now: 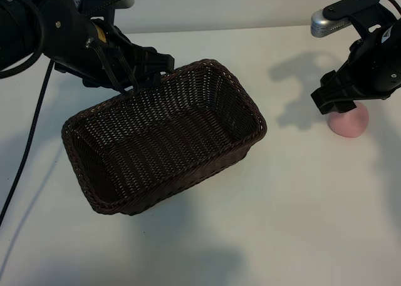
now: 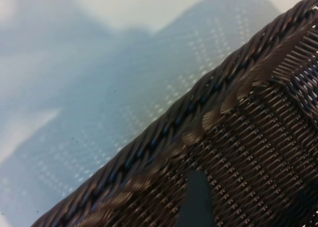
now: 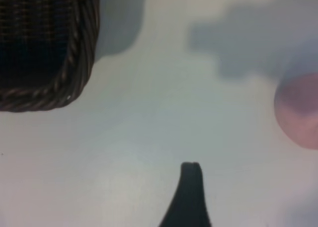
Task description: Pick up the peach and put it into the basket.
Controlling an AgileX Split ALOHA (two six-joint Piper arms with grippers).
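Note:
The dark brown wicker basket [image 1: 249, 102] sits mid-table, long side running diagonally. My left gripper [image 1: 139, 81] is at its far rim, open. In the left wrist view one dark finger [image 2: 197, 201] hovers above the basket, and the other finger is out of sight. The pale pink peach [image 1: 351, 123] rests on the table to the right of the basket. My right gripper [image 1: 338, 101] hovers off to the side of it, nearer the exterior camera, open and empty, hiding its top. In the right wrist view the peach [image 3: 300, 110] shows at the frame's edge, apart from the one visible finger [image 3: 191, 187].
The white table [image 1: 301, 204] stretches open in front of and between the basket and the peach. A black cable [image 1: 28, 142] hangs from the left arm along the table's left side. The basket's corner [image 3: 74, 78] shows in the right wrist view.

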